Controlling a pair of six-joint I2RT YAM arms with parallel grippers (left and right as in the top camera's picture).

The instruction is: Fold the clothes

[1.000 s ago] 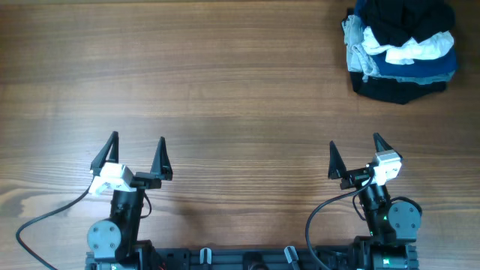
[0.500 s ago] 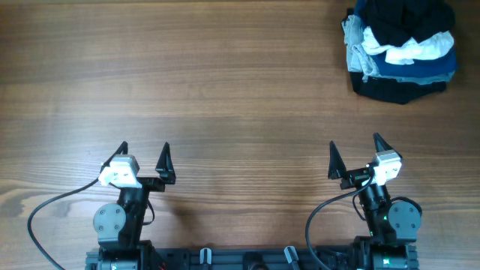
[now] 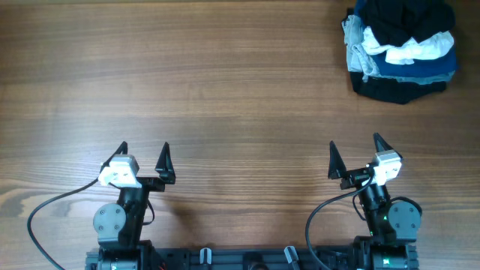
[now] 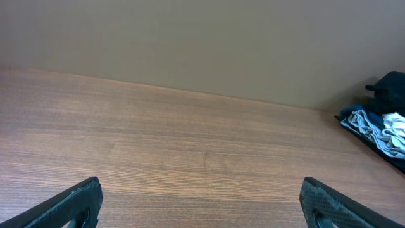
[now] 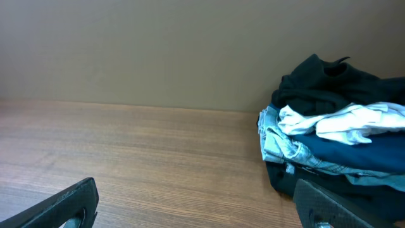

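The clothes [image 3: 397, 21] show as crumpled black cloth at the top of a heap at the far right corner, also seen in the left wrist view [image 4: 389, 85] and the right wrist view [image 5: 323, 79]. No logo or label shows. More black cloth [image 3: 390, 88] lies under the heap. My left gripper [image 3: 143, 148] [image 4: 202, 202] stands open over bare wood near the front left. My right gripper [image 3: 355, 142] [image 5: 199, 206] is open near the front right, with nothing between its fingers. Both are far from the heap.
White cloth [image 3: 409, 51] [image 5: 354, 120], light blue denim and blue cloth [image 3: 427, 67] are piled in the same heap. The wooden table [image 3: 225, 82] stretches bare between the arms and the heap. A plain wall [image 4: 190, 38] rises behind it.
The left gripper drew back toward its base and shifted slightly right early in the second, then held still. The right arm and the heap have not moved.
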